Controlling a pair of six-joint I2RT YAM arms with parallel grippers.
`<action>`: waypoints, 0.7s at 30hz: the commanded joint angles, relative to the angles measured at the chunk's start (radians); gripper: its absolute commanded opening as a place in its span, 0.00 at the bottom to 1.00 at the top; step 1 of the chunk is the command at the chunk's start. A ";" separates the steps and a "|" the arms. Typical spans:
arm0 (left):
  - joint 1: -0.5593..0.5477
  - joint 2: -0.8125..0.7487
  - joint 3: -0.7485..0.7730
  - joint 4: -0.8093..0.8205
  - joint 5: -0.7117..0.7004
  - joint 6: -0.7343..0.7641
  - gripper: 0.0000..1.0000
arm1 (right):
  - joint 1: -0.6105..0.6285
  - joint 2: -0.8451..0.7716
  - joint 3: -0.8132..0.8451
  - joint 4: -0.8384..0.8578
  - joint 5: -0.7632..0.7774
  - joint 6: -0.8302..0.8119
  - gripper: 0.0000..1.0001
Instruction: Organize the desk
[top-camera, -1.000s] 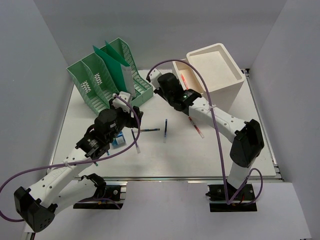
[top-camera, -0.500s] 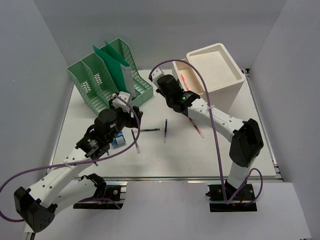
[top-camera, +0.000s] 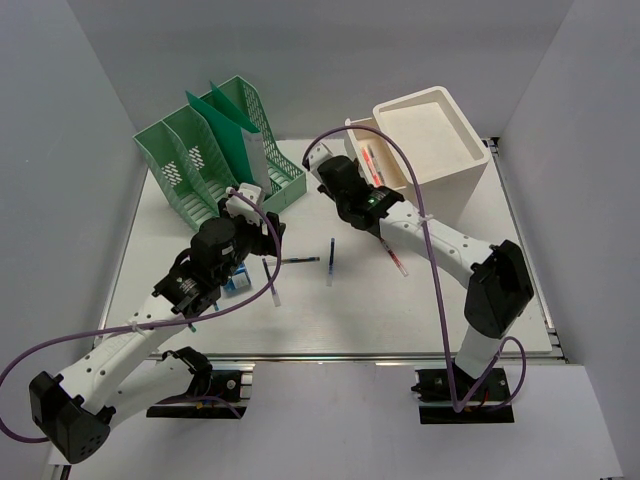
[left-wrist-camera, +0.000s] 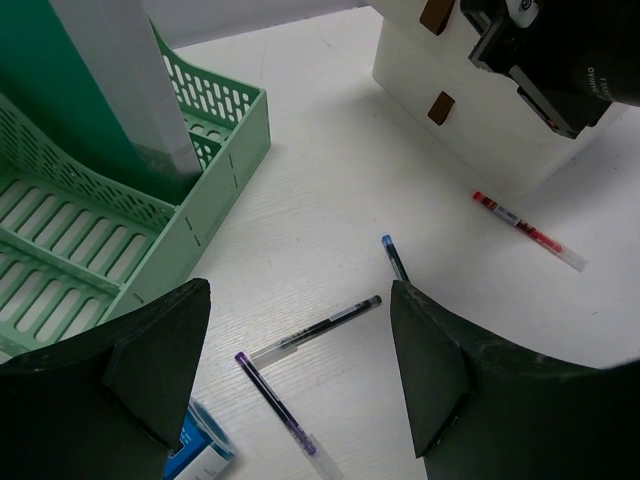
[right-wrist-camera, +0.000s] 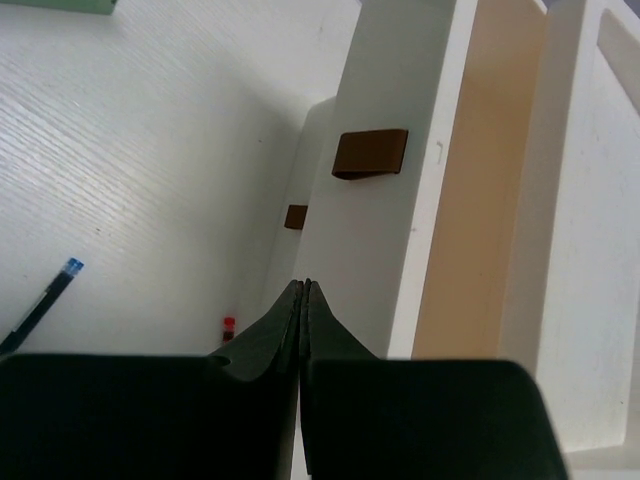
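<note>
The big white table (top-camera: 420, 310) sits between grey walls (top-camera: 60, 150). A green rack (top-camera: 190, 160) and a white box (top-camera: 470, 190) stand at its back. The left pincer (left-wrist-camera: 300, 290) hangs wide apart over pens (left-wrist-camera: 315, 332). The right pincer (right-wrist-camera: 303, 287) is squeezed together, empty, beside the box.

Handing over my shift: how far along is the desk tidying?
Done: pens lie in the open drawer. In hand: nothing; the left tool hovers open, the right tool is shut and empty. Left: red pen, blue pen, black pen and purple pen loose on the desk.
</note>
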 joint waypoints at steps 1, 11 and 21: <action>0.002 -0.008 -0.003 0.009 -0.016 0.009 0.82 | -0.005 -0.014 0.001 0.036 0.085 -0.020 0.00; 0.002 -0.027 -0.004 0.012 -0.016 0.009 0.83 | -0.021 0.038 -0.008 0.101 0.219 -0.127 0.00; 0.002 -0.028 -0.004 0.012 -0.016 0.005 0.83 | -0.071 0.078 -0.012 0.151 0.271 -0.198 0.00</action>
